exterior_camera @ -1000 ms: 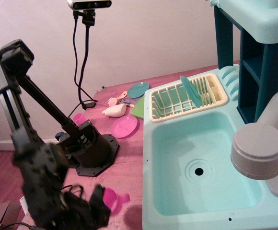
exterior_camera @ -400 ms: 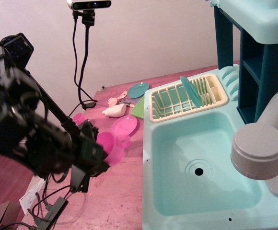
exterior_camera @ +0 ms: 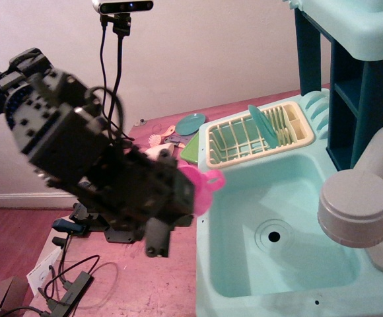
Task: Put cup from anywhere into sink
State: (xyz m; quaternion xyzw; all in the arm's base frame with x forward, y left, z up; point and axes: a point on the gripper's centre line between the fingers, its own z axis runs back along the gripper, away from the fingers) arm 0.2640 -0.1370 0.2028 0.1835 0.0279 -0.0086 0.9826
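The cup (exterior_camera: 201, 187) is off the table, clamped in the gripper (exterior_camera: 186, 193) with its little handle pointing ahead toward the basin — so the pick looks done and the carry well along. What remains, as I judge it, is to bring the cup fully over the sink (exterior_camera: 244, 198), which lies just ahead of the claw, and let go. Just beyond the claw sits a cream dish rack (exterior_camera: 257, 137) holding a teal plate on edge. Behind it, on the reddish wooden table (exterior_camera: 172, 264), lie a few toys, with a plain pale wall behind — a camera (exterior_camera: 122, 6) is mounted high there.
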